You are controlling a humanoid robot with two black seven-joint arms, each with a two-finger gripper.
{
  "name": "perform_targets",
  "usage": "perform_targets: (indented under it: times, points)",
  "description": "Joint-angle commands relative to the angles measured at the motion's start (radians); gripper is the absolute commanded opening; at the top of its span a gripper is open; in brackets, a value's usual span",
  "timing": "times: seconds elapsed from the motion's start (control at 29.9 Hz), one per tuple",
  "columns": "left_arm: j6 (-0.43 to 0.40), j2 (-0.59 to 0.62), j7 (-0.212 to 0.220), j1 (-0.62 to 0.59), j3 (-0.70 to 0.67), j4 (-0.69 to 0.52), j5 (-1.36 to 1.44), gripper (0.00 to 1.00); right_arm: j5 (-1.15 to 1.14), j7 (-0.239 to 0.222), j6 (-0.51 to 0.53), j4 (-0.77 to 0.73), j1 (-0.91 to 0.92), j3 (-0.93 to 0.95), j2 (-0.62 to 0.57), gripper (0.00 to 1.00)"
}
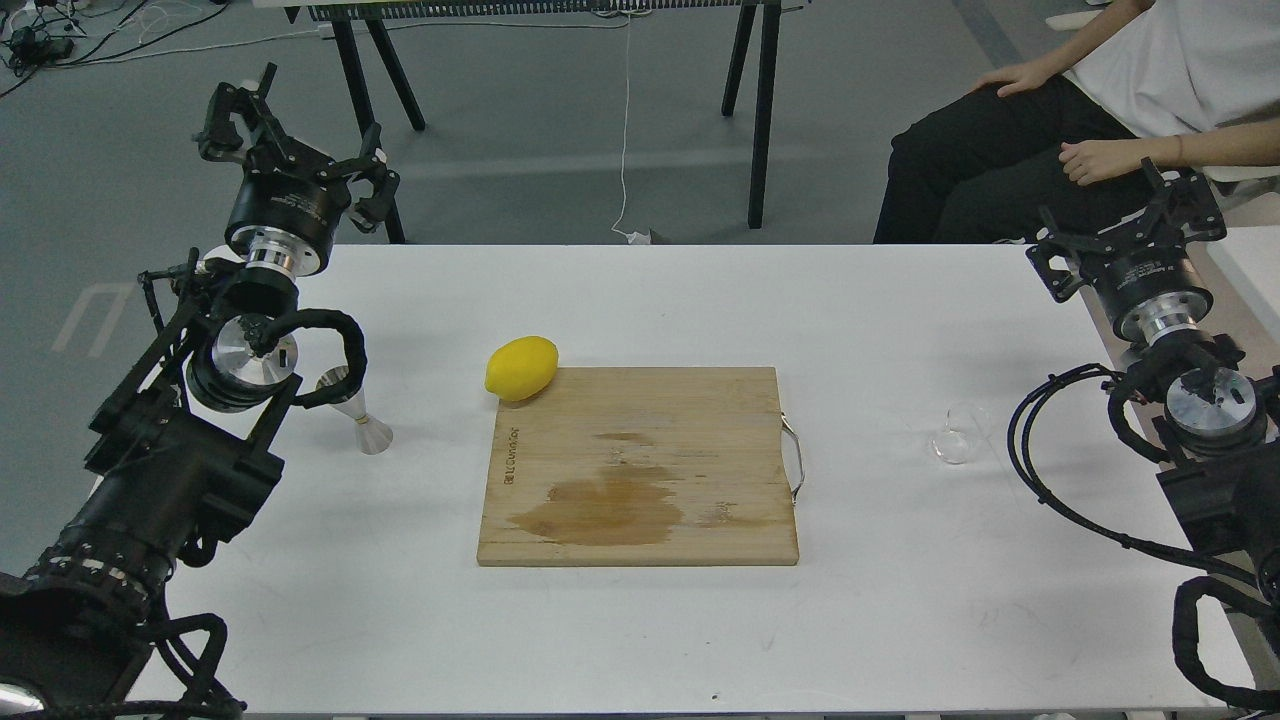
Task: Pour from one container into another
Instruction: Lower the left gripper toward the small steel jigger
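Steel and glass make up our two task pieces: one jigger and one glass cup, each counted once. With them we see one lemon and one wooden cutting board. The jigger stands upright on the left part of the table, close beside our left arm, its hourglass shape shiny and narrow at the waist. The cup sits far over on the right, well apart from the jigger, near our right arm; it is so clear that only its rim and base outline show. The lemon, smooth and oval, rests at the board's far left corner, touching its edge. The board is pale wood with a dark damp-looking stain (and a thin metal handle on its right side). The table is flat, white and matte; behind it lies grey floor with black table legs and a seated person at far right. Our left gripper hangs beyond the table's far left corner, fingers spread and grasping nothing. Our right gripper hovers at the far right edge, fingers likewise parted and free.
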Motion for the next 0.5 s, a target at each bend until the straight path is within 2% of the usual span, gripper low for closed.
perform_targets:
  times: [0.0,0.17,0.23,0.33,0.47]
  points:
    - [0.002,0.008,-0.001,-0.002,0.011,-0.009,-0.001,1.0,0.0,0.0,0.0,0.003,-0.002,0.0,-0.001,0.99]
    - [0.008,0.025,0.002,-0.002,0.011,-0.042,-0.001,1.0,0.002,0.0,0.0,0.009,0.0,0.005,-0.005,0.99]
    - [0.005,0.08,0.01,0.012,0.024,-0.096,-0.001,1.0,0.002,0.0,0.0,0.009,-0.002,0.009,-0.012,0.99]
    - [-0.003,0.206,0.008,0.077,0.107,-0.243,0.012,1.0,0.002,0.0,0.0,0.011,-0.003,0.014,-0.03,0.99]
    - [0.009,0.44,-0.002,0.164,0.19,-0.468,0.067,1.0,0.002,0.001,0.0,0.011,-0.015,0.015,-0.035,0.99]
